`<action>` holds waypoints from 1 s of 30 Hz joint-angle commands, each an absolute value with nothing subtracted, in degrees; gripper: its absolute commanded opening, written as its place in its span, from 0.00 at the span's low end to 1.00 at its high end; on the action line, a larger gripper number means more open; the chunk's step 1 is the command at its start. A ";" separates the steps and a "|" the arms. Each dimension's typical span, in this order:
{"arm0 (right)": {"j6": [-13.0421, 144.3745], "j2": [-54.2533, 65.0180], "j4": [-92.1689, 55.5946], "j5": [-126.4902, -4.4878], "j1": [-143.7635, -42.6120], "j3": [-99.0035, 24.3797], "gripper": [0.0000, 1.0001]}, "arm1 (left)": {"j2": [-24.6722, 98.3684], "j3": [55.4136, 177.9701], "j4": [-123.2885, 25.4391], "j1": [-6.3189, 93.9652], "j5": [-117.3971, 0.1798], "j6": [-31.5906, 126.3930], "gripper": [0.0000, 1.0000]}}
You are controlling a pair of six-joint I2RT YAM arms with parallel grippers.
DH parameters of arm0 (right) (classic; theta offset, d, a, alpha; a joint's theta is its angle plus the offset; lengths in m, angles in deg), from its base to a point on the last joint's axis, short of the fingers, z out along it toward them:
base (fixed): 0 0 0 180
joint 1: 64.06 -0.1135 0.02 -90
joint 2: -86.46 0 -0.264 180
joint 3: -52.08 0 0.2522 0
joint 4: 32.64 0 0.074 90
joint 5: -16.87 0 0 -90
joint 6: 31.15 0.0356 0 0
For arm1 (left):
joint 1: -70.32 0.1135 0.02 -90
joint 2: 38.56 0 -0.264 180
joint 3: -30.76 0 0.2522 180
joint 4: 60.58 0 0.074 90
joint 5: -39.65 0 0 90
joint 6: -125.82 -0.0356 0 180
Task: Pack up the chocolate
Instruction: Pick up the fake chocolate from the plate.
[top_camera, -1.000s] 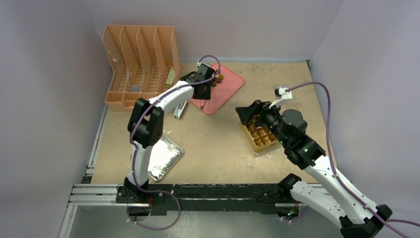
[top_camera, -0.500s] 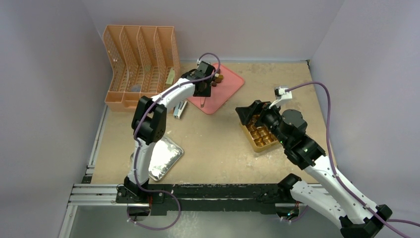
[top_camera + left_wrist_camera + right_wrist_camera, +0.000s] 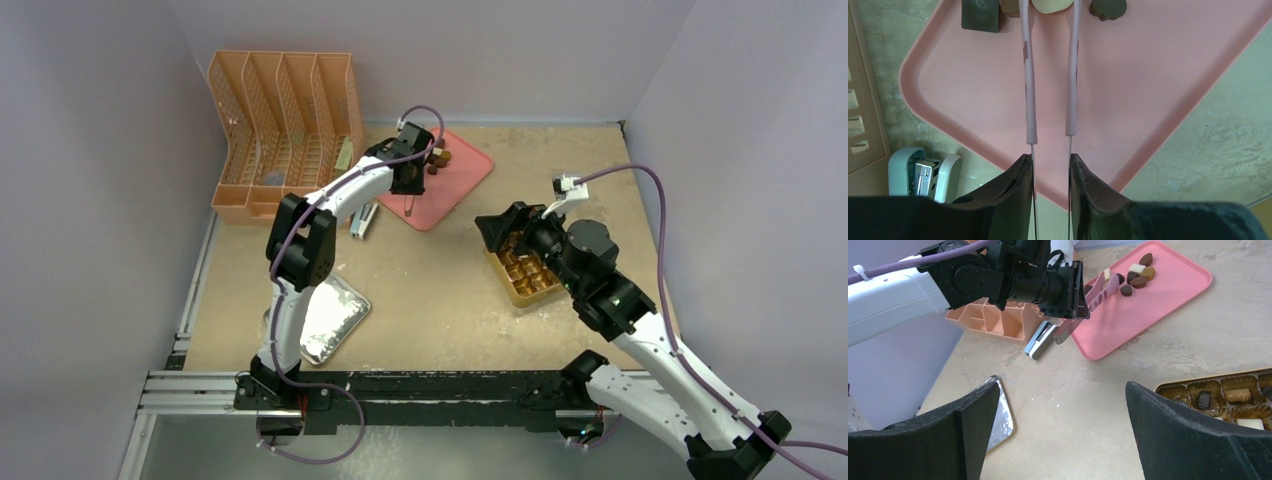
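Note:
Several dark, brown and cream chocolate pieces [image 3: 1135, 275] lie at the far end of the pink tray [image 3: 455, 185]. My left gripper [image 3: 408, 175] is shut on pink tweezers [image 3: 1029, 75], also seen in the right wrist view [image 3: 1098, 290]. The two tweezer arms reach across the tray [image 3: 1148, 75], one on each side of a pale cream piece [image 3: 1050, 4] at the top edge of the view. Dark pieces [image 3: 980, 15] lie beside it. The gold gridded box [image 3: 525, 275] holds some pieces [image 3: 1204, 399]. My right gripper [image 3: 500, 228] is open and empty beside the box.
An orange file organizer [image 3: 285, 130] stands at the back left. A stapler [image 3: 362, 220] lies just off the tray's left edge. A silver foil lid [image 3: 330, 318] lies at the front left near the left arm's base.
My left gripper has moved a little back over the tray with the tweezers, bringing their tips to the chocolate pieces. The right arm has not moved.

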State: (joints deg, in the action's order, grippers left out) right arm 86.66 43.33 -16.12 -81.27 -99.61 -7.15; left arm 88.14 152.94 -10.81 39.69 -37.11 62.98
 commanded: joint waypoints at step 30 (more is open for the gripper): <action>81.56 50.67 -9.62 -88.96 -99.52 -11.97 0.98 | 59.07 136.14 -10.49 33.09 -55.05 62.08 0.26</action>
State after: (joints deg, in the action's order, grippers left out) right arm 82.97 49.82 -10.24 -86.30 -99.61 -8.81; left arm 63.48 136.20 -9.50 37.15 -51.67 63.42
